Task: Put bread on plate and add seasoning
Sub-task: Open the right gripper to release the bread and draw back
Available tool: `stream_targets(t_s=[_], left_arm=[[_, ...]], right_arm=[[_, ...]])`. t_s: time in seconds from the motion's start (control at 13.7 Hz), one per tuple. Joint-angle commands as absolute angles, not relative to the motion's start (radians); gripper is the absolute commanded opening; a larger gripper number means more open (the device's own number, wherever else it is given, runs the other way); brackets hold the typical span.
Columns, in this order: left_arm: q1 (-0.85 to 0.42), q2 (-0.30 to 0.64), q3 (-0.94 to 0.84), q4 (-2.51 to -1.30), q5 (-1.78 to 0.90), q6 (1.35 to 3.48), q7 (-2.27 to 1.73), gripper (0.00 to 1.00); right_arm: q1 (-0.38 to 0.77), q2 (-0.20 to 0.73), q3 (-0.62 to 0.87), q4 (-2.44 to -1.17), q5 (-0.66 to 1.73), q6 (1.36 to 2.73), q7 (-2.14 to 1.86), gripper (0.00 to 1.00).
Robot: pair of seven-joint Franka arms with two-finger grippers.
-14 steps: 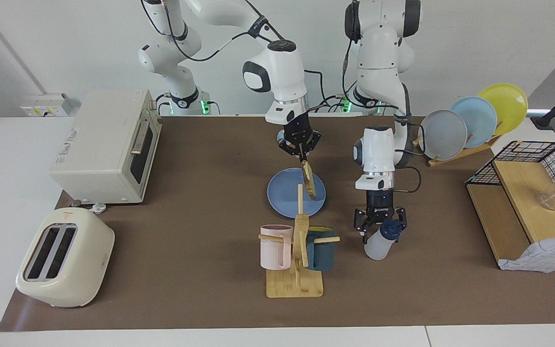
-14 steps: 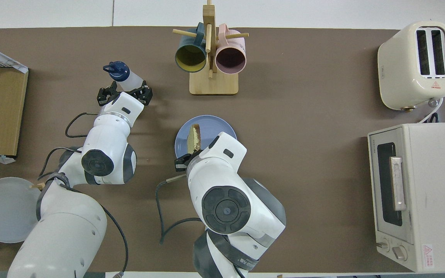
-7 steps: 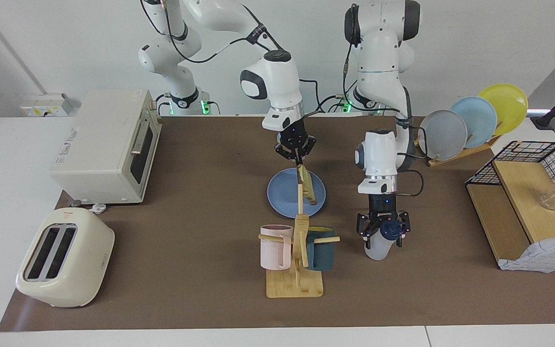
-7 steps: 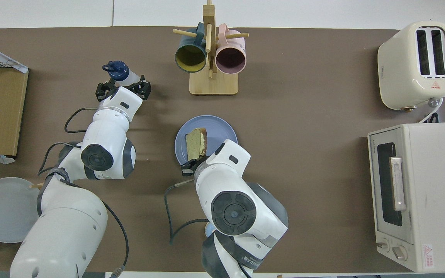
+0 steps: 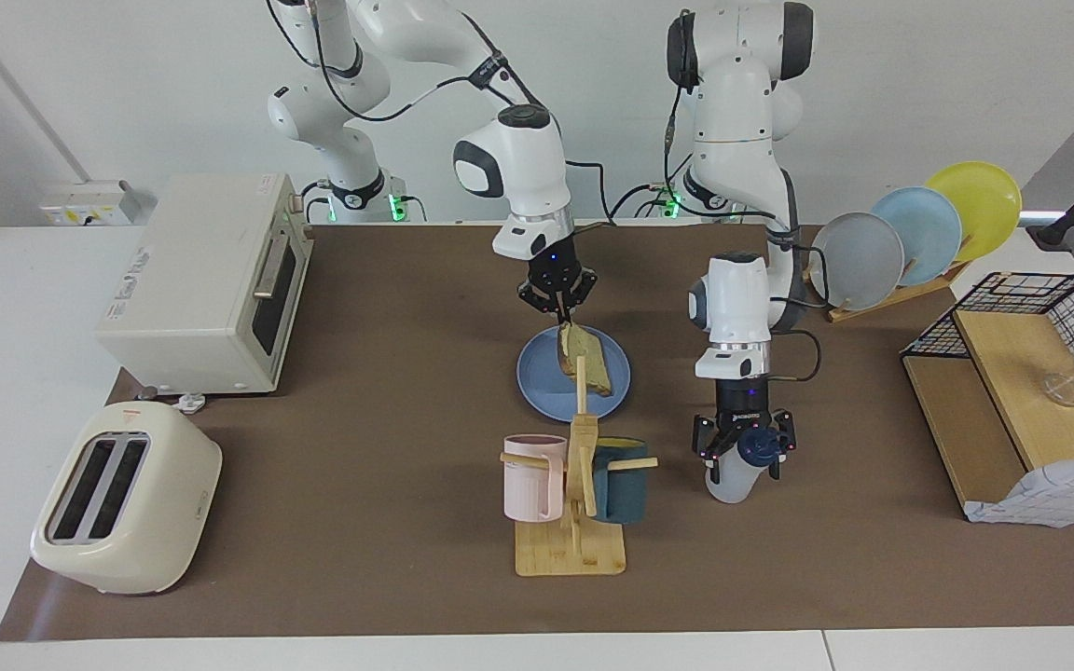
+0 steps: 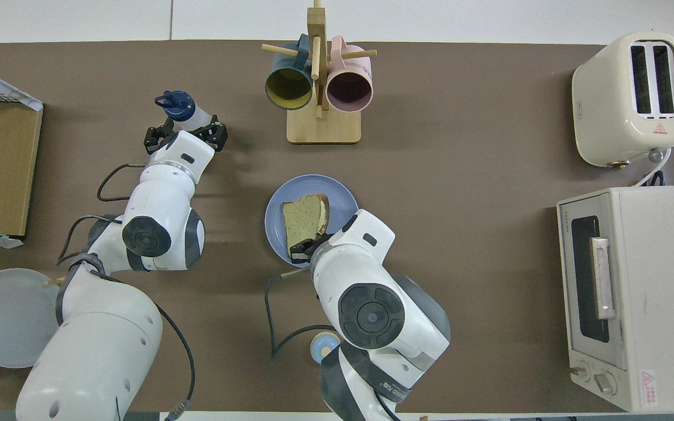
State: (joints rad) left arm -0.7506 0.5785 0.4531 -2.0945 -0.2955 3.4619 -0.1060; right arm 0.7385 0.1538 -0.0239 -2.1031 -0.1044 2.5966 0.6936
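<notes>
The bread leans low over the blue plate, its farther edge down on the plate. My right gripper is shut on the raised edge of the bread that is nearer to the robots. The seasoning, a white bottle with a navy cap, stands toward the left arm's end of the table. My left gripper is down around its upper part, open, with a finger on either side.
A mug tree with a pink and a dark teal mug stands just farther than the plate. A toaster and a toaster oven fill the right arm's end. A plate rack and a wire shelf fill the left arm's end. A small bell sits near the robots.
My right gripper has drawn back toward the robots and tipped the bread from upright to nearly flat on the plate. My left gripper has stayed nearly still around the bottle.
</notes>
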Motion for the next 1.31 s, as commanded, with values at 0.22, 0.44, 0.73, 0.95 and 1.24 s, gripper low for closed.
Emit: stream_targets(t_s=[0.22,0.44,0.73,0.95,1.24], left_arm=[[-0.746,0.594,0.448,-2.068,-0.305,3.448,-0.117,1.0],[-0.746,0.594,0.446,-2.068,-0.305,3.448,-0.123,1.0],[-0.747,0.594,0.442,-2.071,-0.305,3.445,-0.121,0.73],[-0.747,0.594,0.442,-2.074,-0.305,3.436,-0.118,0.21],[-0.744,0.592,0.443,-2.068,-0.302,3.418,-0.106,0.0]], right_arm=[[0.709,0.115,-0.018,-2.166,-0.098,2.609,0.736,0.0],[0.707,0.109,-0.02,-2.183,-0.106,2.611,0.806,0.0],[0.689,0.097,-0.02,-2.213,-0.107,2.605,0.911,0.0],[0.686,0.086,-0.02,-2.246,-0.107,2.609,0.92,0.0],[0.67,0.084,-0.018,-2.249,-0.107,2.612,0.986,0.0]])
